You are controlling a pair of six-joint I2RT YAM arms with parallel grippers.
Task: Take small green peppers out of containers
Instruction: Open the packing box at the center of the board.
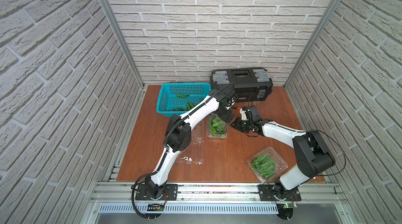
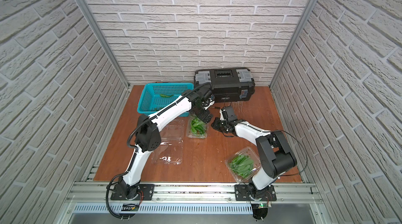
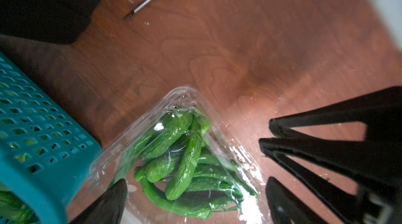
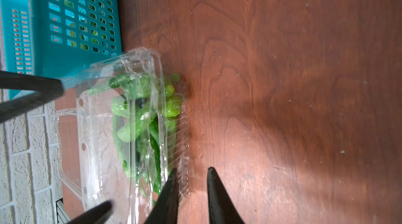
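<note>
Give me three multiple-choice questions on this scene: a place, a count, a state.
1. Where is the black toolbox? A at the front edge; B in the centre; C at the back, beside the teal basket.
2. How many clear containers hold peppers? A one; B two; C three.
3. The left end effector is: A open; B shut on a pepper; C shut, empty.
C: it sits farthest back, basket alongside.
B: the middle container and the front container show green; the third container looks empty.
A: its fingers spread either side of the middle container.
</note>
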